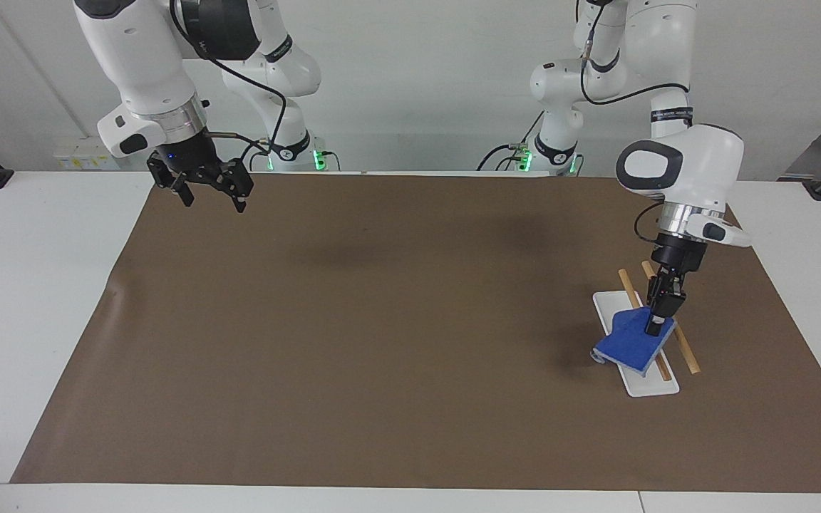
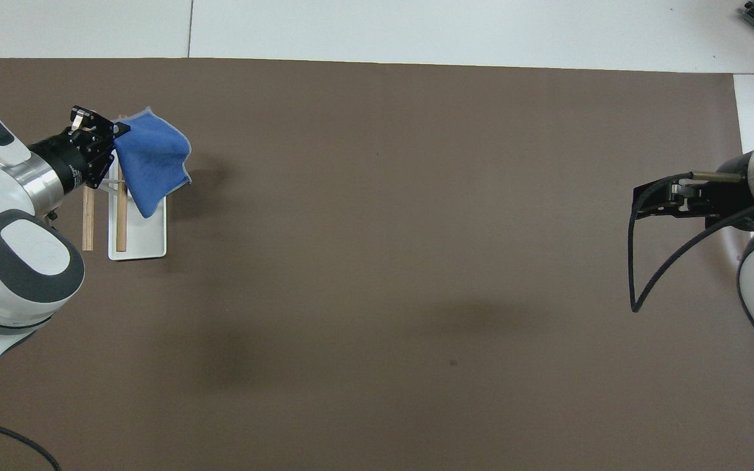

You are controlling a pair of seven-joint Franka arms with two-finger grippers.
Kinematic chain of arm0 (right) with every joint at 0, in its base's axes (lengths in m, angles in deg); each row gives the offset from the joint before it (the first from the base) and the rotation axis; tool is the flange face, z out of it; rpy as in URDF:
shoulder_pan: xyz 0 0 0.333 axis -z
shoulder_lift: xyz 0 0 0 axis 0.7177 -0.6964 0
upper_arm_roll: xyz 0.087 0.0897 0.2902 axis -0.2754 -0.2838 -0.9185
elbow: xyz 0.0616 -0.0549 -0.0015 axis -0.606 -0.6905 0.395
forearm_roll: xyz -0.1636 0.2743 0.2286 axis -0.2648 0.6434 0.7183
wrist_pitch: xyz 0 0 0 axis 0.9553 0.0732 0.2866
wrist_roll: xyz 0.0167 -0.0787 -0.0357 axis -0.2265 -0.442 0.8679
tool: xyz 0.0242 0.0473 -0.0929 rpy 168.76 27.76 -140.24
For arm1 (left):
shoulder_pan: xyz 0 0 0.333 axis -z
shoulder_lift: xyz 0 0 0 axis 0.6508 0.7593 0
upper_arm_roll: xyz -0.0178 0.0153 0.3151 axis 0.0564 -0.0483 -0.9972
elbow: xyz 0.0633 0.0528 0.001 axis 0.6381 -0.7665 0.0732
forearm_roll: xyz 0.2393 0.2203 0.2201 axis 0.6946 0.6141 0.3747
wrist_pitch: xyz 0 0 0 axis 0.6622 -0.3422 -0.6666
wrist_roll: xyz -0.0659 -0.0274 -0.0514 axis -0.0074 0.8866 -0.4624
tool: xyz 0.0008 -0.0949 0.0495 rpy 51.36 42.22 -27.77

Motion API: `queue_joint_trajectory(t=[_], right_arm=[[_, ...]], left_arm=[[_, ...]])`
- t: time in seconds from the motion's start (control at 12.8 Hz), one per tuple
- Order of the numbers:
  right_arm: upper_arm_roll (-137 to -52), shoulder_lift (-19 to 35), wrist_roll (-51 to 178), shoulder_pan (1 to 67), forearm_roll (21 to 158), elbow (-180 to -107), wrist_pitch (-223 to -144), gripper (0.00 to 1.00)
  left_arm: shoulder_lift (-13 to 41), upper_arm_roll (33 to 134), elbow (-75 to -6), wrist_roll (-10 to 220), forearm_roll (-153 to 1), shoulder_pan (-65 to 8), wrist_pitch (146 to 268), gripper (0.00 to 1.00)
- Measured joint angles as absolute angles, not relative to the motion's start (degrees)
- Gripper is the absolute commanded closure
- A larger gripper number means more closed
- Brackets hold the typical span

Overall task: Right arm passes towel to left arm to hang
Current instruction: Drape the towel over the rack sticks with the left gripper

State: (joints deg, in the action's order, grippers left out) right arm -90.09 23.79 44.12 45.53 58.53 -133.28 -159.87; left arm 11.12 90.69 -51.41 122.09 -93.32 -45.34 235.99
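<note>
The blue towel hangs from my left gripper, which is shut on its upper corner. It hangs over a small rack: a white base with two wooden rods, at the left arm's end of the table. In the overhead view the towel covers the farther part of the base and spreads past its edge toward the table's middle, with the left gripper over the rods. My right gripper is open and empty, raised over the mat's edge at the right arm's end.
A brown mat covers most of the white table. A long black cable loops down from the right arm's wrist.
</note>
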Motion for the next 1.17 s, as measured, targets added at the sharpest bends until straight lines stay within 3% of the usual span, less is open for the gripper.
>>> queue_joint_trajectory(t=[0.39, 1.17], right_arm=[[-90.11, 23.79, 44.12, 45.32, 58.53, -133.35, -159.87, 0.0], [-90.09, 23.79, 44.12, 45.32, 58.53, -133.36, -159.88, 0.0]], left_arm=[[11.12, 90.24, -51.48, 122.07, -93.32, -55.24, 236.05, 1.0], [9.14, 90.29, -59.45, 124.41, -93.32, -56.22, 236.13, 1.0]])
